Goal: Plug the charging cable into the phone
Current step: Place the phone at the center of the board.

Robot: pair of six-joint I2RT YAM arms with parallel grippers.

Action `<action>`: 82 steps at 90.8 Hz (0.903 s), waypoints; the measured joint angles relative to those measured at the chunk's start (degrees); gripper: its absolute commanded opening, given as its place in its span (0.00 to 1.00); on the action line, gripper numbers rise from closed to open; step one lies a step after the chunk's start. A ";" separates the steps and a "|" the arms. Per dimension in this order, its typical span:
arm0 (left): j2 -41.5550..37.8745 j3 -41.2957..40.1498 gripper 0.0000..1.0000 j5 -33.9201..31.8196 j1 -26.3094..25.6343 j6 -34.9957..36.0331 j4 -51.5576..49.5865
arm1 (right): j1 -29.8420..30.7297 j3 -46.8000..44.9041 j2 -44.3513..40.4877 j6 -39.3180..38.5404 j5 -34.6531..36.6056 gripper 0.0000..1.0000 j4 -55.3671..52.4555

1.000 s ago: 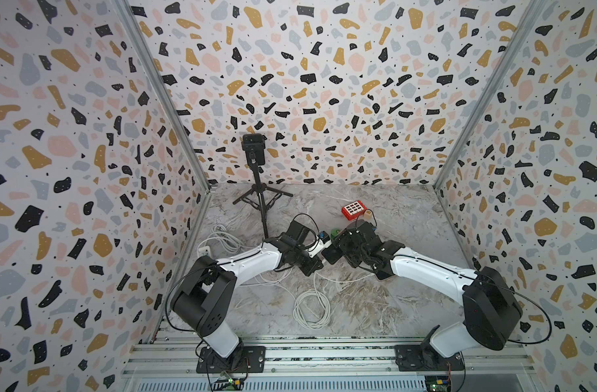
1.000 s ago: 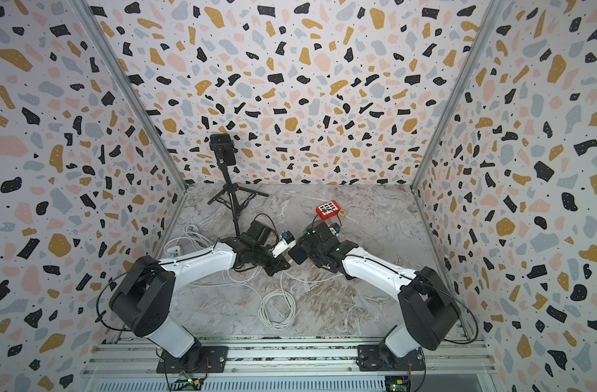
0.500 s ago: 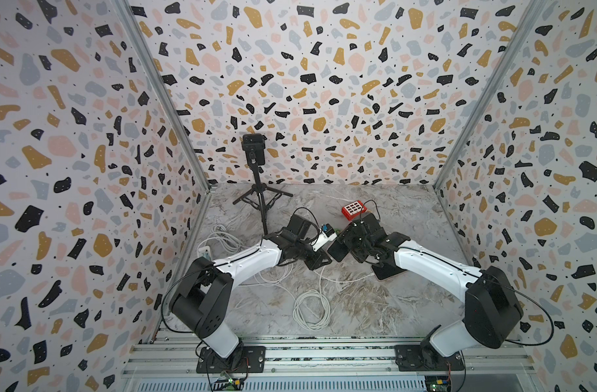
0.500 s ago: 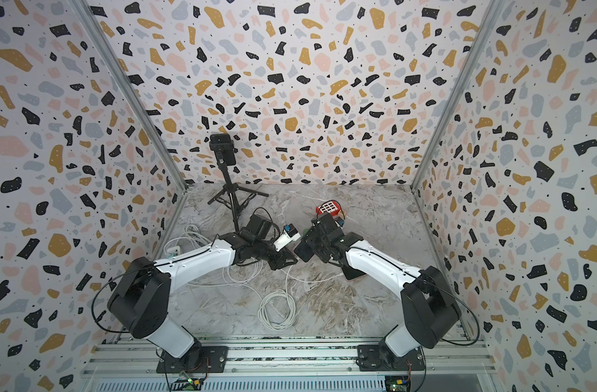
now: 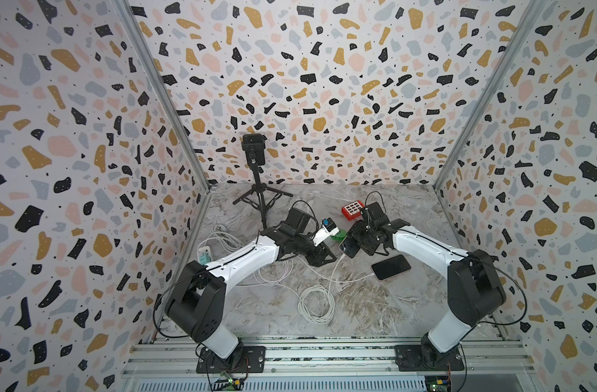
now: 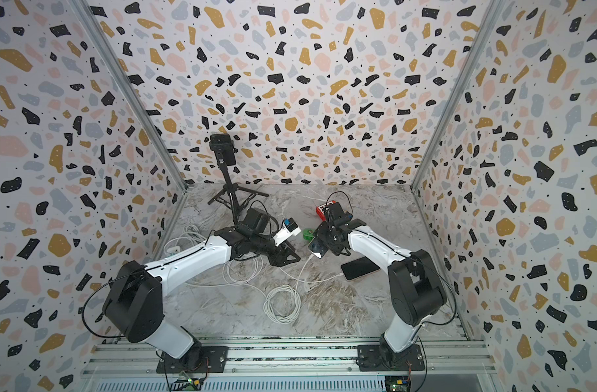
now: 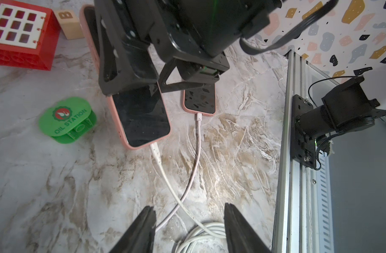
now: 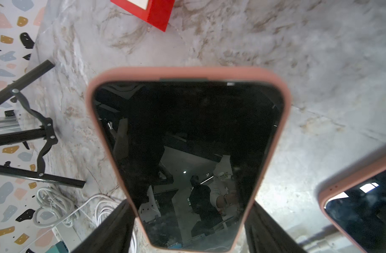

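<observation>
Right hand (image 8: 190,208) grips the phone (image 5: 350,245) raised off the bench (image 5: 375,305), at 3 o'clock from the left hand (image 7: 189,208). Cable (image 7: 163,173) sits plugged in its 7 o'clock end. Left hand stands open, empty, nearer the plug.

The right gripper (image 5: 356,239) is holding a phone (image 5: 348,249) up in the air. A white cable (image 5: 336,266) is hanging from it. The left gripper (image 5: 325,259) is hovering close by.
</observation>
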 measured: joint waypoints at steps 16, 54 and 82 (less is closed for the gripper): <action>0.00 0.00 0.55 -0.15 3.48 0.17 -1.42 | -2.47 2.91 5.75 -1.22 -2.51 0.71 -0.37; -3.04 -1.16 0.71 -7.08 16.94 -0.50 -2.14 | -5.09 6.27 14.21 -3.82 -3.43 0.74 -1.84; -7.65 -6.88 0.71 -11.19 24.39 -0.44 -2.03 | -5.68 6.78 14.01 -5.81 -0.79 0.90 -2.47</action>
